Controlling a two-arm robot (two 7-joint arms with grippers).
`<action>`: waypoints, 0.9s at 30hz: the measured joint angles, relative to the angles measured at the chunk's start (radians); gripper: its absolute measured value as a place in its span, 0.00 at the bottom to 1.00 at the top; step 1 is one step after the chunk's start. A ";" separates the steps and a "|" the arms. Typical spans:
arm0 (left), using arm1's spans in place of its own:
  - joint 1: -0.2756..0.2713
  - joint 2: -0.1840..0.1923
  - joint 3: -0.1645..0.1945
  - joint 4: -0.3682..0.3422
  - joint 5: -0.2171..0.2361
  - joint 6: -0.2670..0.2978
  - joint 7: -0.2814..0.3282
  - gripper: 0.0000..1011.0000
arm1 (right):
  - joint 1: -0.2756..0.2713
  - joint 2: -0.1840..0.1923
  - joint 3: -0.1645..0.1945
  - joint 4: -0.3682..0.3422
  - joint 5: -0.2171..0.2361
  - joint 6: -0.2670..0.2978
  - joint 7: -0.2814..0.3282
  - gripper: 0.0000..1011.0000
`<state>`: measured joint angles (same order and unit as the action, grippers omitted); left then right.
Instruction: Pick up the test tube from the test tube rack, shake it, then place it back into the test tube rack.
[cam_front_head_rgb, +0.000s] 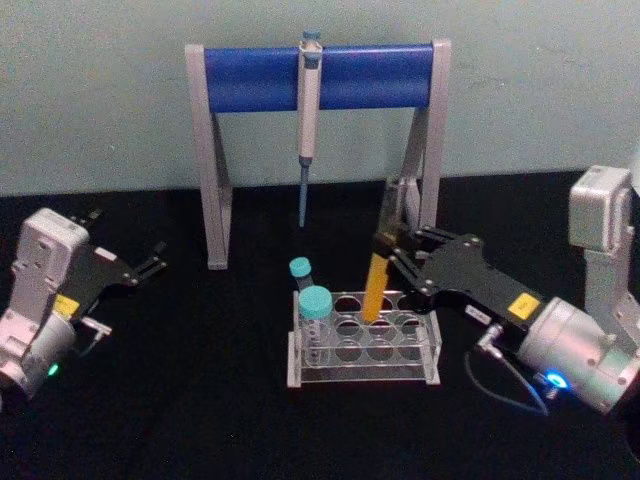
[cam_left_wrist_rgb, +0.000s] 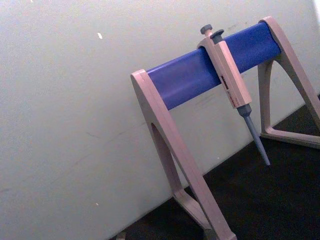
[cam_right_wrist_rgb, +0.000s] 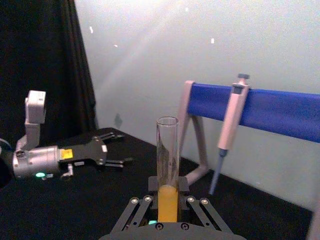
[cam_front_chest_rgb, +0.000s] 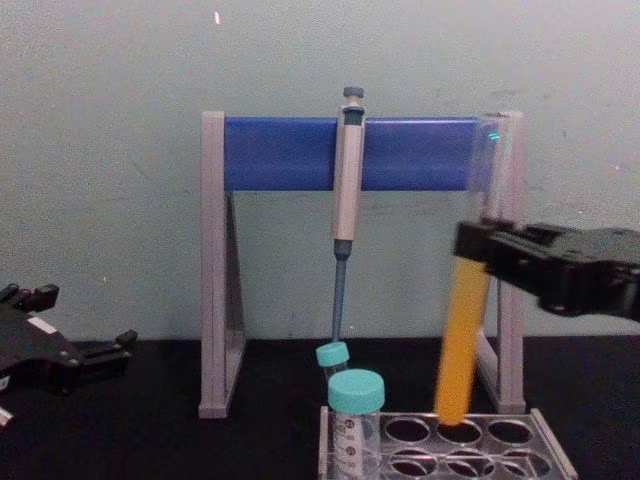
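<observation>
1. Behind, a grey-and-blue pipette stand (cam_front_head_rgb: 370, 75) holds one pipette (cam_front_head_rgb: 309, 100).
2. Right gripper (cam_front_head_rgb: 383, 244) reaches in from the right, fingers clamped on the test tube's middle. Left gripper (cam_front_head_rgb: 155, 262) rests over the black table (cam_front_head_rgb: 180, 420) at its left, fingers parted, holding nothing.
3. Test tube rack (cam_front_head_rgb: 365, 372), clear plastic with round holes, has two teal-capped tubes (cam_front_head_rgb: 316, 302) at its left end.
4. Test tube (cam_front_head_rgb: 376, 285): slim clear glass, open-topped, orange-yellow liquid below the grip, leaning slightly. Its round bottom is at a back-row hole; whether it is inside is unclear.
5. Yellow labels (cam_front_head_rgb: 520, 307) sit on both grippers; their writing is too small to read.
</observation>
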<state>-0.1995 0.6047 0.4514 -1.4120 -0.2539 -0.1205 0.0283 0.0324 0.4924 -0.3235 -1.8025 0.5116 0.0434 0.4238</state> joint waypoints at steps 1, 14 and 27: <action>0.000 0.000 0.000 0.000 0.000 0.000 0.000 0.99 | 0.011 -0.006 -0.011 0.009 0.003 0.000 0.005 0.23; 0.000 0.000 0.000 0.000 0.000 0.000 0.000 0.99 | 0.129 -0.070 -0.059 0.128 0.005 -0.021 0.004 0.23; 0.000 0.000 0.000 0.000 0.000 0.000 0.000 0.99 | 0.147 -0.075 -0.023 0.166 -0.011 -0.032 -0.038 0.23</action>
<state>-0.1995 0.6047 0.4514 -1.4120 -0.2539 -0.1205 0.0282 0.1790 0.4179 -0.3468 -1.6366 0.5003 0.0110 0.3861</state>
